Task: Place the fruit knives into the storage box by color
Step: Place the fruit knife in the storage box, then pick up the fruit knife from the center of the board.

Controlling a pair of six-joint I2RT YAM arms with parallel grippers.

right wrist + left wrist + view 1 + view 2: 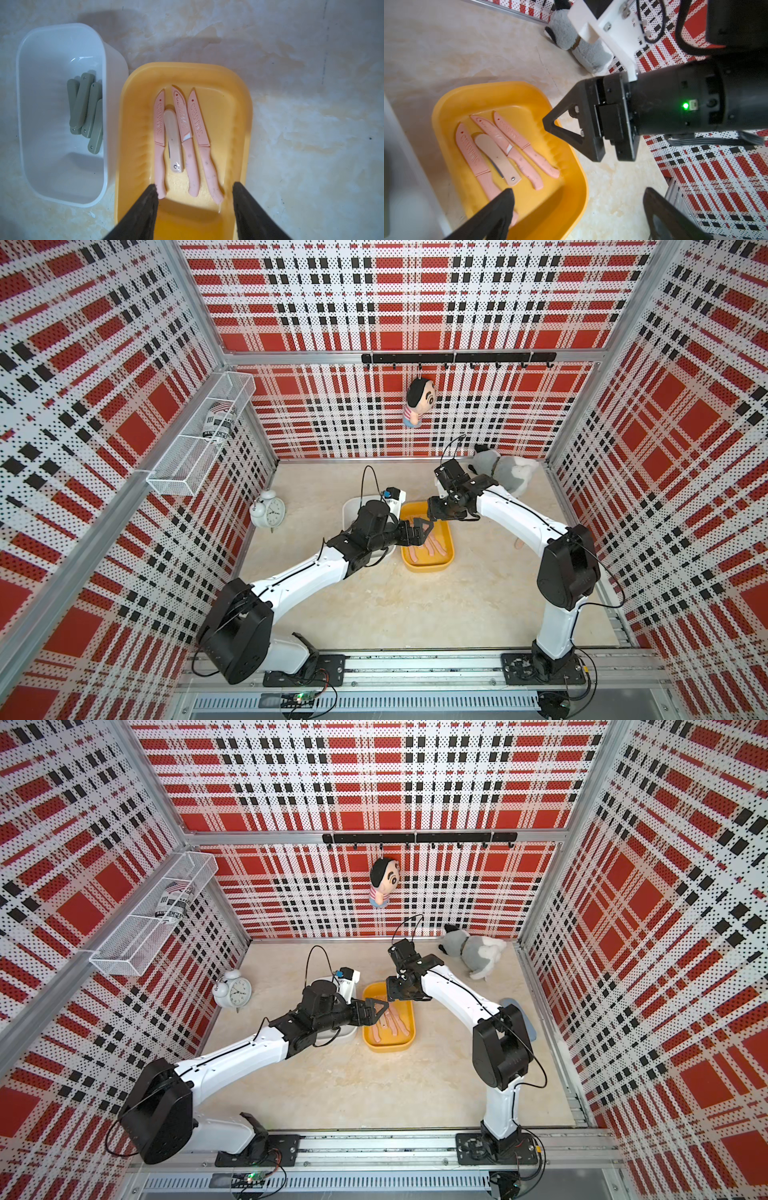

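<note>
Jaws apart and empty on both arms, over the yellow tray [133, 124] of pink knives [189, 158].

In the right wrist view we see the right arm's [511, 510] jaws standing open above the handle end of the tray, gripping nothing. The left arm's [299, 576] jaws, spread wide and empty, hang at the tray's edge close by. Three pink knives and a paler folding knife [173, 137] lie side by side on the tray floor. The green knives [82, 104] sit heaped in the white box [62, 176] just beside it on the worktop [311, 124]. We judge this a release into the tray. To finish it well, we would keep the jaws open, rise straight up so the tips clear the handles, and mind the other arm.
</note>
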